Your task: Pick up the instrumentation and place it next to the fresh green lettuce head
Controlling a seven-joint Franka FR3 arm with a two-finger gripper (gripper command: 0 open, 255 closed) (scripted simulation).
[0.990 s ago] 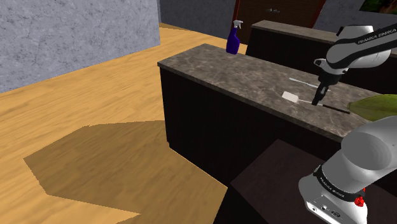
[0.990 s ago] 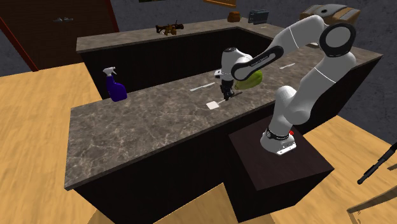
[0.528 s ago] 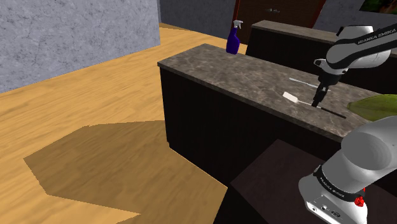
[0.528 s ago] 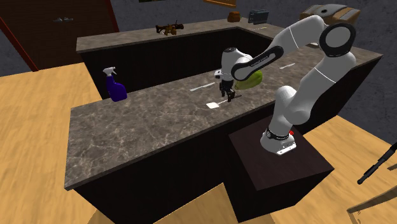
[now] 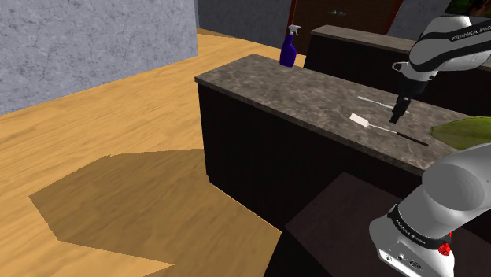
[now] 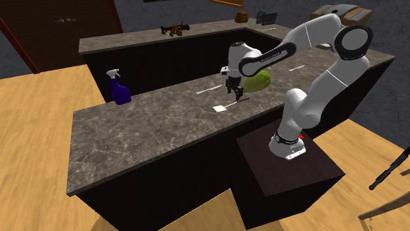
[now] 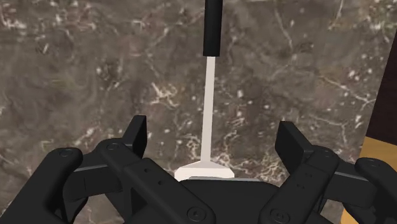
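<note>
The instrumentation is a slim tool with a white flat blade and a black handle. It lies flat on the dark marble counter, and its handle end points toward the green lettuce head. My gripper hangs just above the tool's shaft, open and holding nothing. In the wrist view the tool lies on the stone between the spread fingers, untouched, below the gripper. From the second exterior view the gripper hovers between the white blade and the lettuce.
A blue spray bottle stands at the counter's far end. A thin white utensil lies just behind the tool. A second counter with a small dark object runs behind. The robot's stand sits at the counter's front.
The fingers have opened and let go of the tool, which now rests on the counter. The gripper has risen a little above it.
</note>
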